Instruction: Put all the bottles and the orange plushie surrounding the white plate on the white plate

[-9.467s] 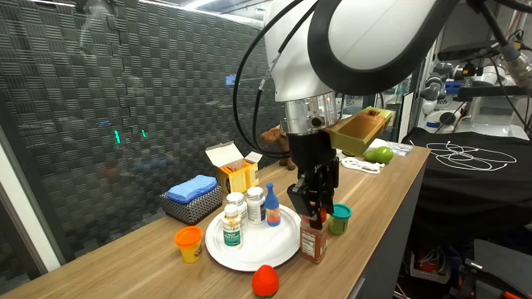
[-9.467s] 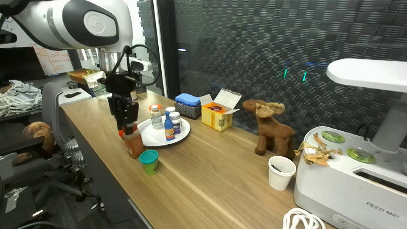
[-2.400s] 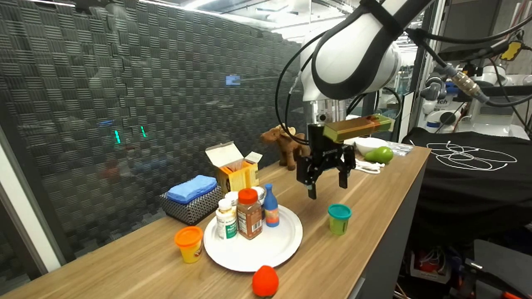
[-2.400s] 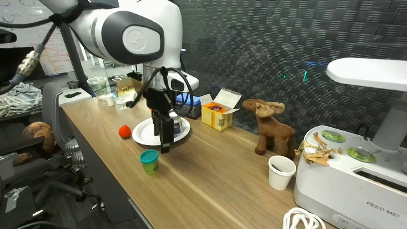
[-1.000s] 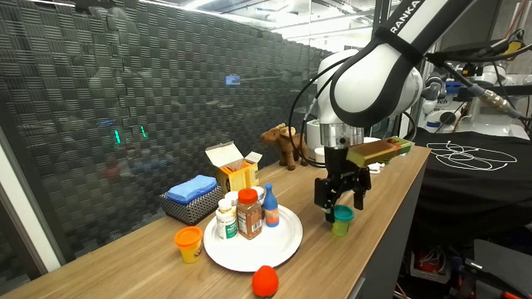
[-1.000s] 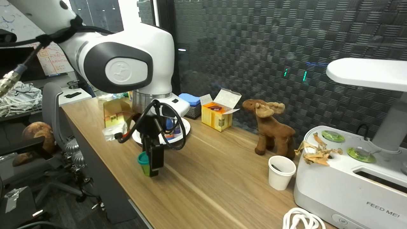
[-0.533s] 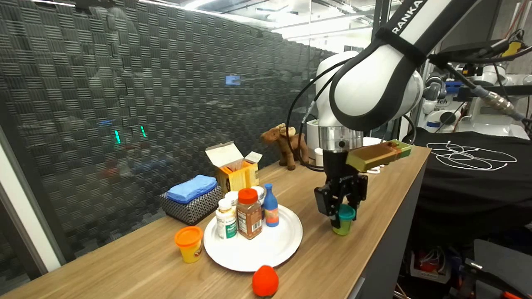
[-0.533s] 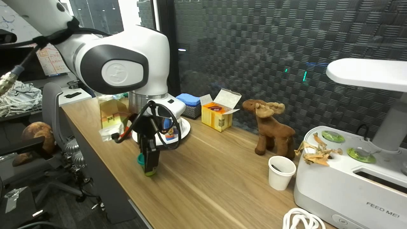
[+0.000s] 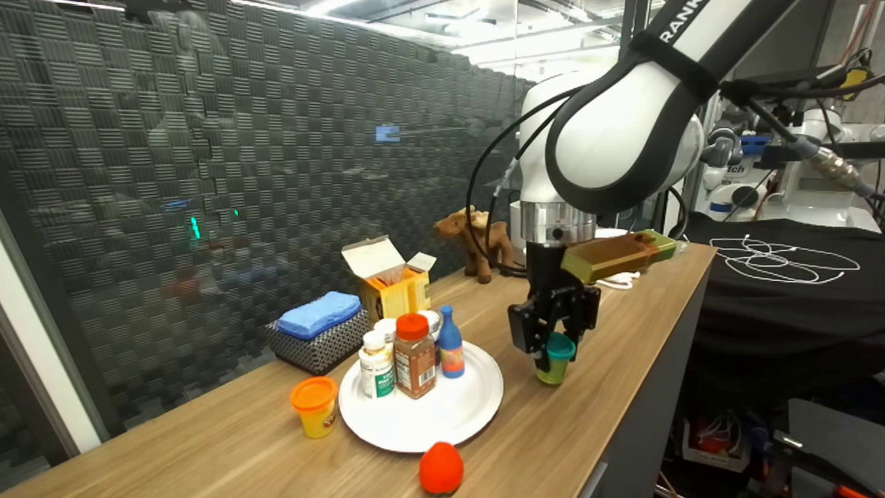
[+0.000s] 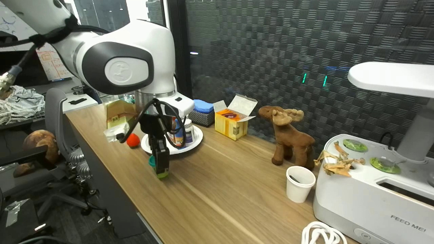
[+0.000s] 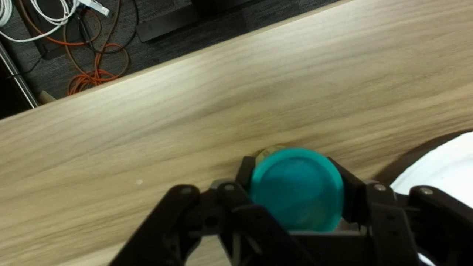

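The claw [image 9: 557,357] squeezes the green tub [image 11: 297,194] beside the white plate [image 9: 446,418]. Bottles [image 9: 415,363] stand on it, the orange plushie [image 9: 441,469] just beside it.

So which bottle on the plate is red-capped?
The brown bottle, seen between the slim blue bottle and the green-labelled white bottle; the others are capped white or blue.

A brown toy moose [image 10: 294,144] stands on a wood-grain counter [image 10: 230,193] near a white planter [image 10: 366,203] marked "FEED ME!", a paper cup [image 10: 298,190] just beside it. Farther along, a folded blue cloth [image 9: 320,315] tops a patterned box [image 9: 311,351] next to an open yellow box [image 9: 401,299]. Orange cables [image 11: 90,77] lie coiled on the floor [image 11: 159,53].
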`<control>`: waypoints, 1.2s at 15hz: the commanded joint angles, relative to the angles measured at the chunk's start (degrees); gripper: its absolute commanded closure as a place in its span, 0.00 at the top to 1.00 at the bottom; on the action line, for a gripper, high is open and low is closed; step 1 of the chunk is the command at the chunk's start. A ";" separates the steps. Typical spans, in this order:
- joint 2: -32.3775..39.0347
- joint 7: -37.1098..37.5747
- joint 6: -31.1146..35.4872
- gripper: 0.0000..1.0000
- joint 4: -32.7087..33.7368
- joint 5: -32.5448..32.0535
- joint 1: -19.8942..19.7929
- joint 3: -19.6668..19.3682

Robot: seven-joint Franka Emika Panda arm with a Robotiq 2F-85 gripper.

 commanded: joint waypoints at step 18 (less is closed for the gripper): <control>2.10 12.50 3.99 0.23 5.61 0.31 6.59 4.55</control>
